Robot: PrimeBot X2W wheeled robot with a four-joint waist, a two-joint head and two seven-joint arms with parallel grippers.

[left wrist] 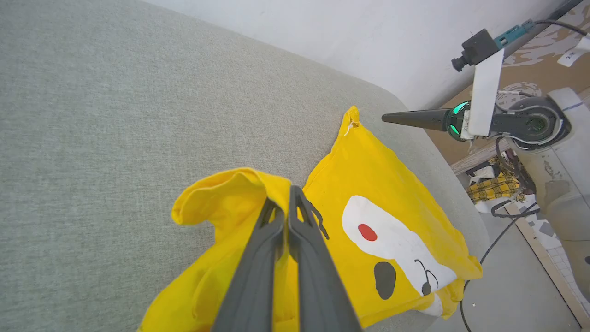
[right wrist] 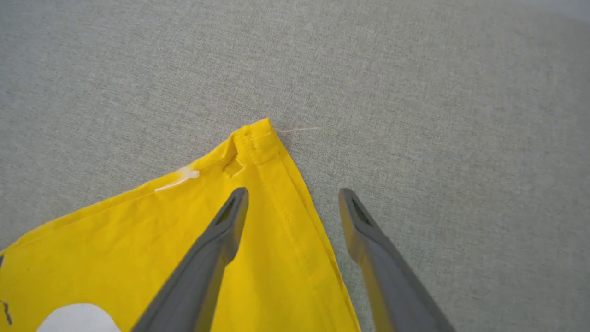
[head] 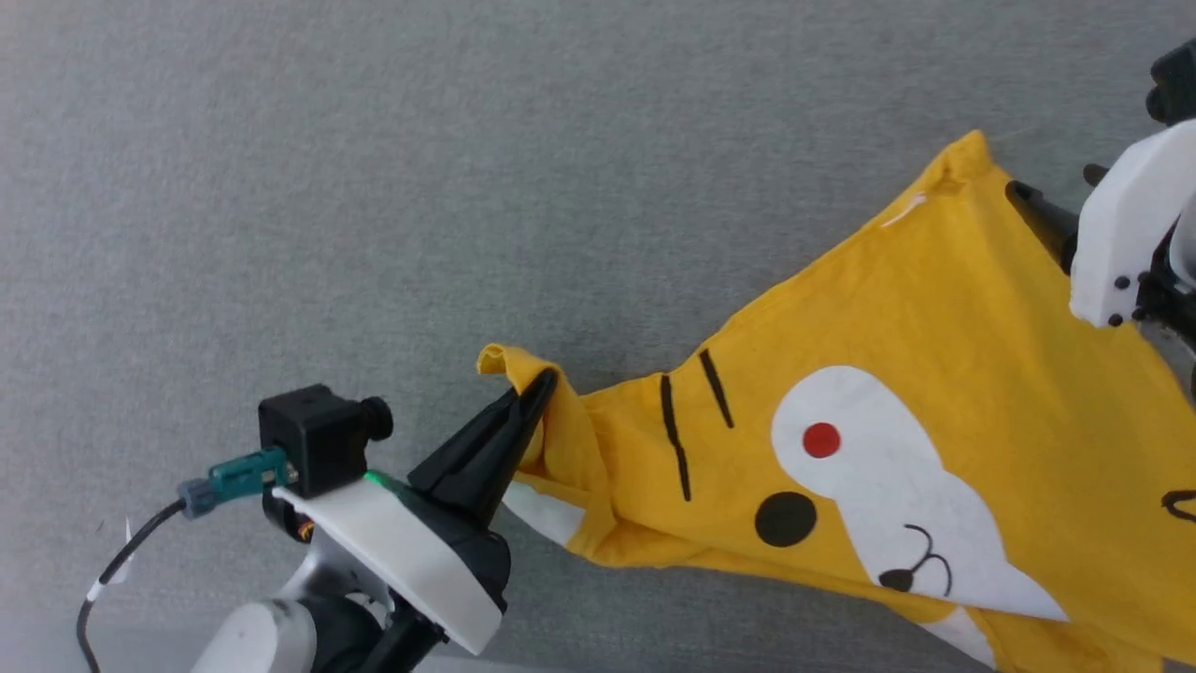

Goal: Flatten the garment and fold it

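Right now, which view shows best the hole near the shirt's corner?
The right wrist view: the hole is close and sharp beside the hem. The head and left wrist views show that corner of the shirt far off, the hole too small to tell.

The garment (head: 934, 308) is smooth matt cloth, the surface (head: 374, 140) beneath it coarse, matt grey fabric.

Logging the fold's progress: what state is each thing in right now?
yellow T-shirt, unfolded, partly spread on the grey fabric surface, one end bunched and pinched.
left hand, shut on the T-shirt's bunched end.
right hand, open, over the T-shirt's far corner, gripping nothing.
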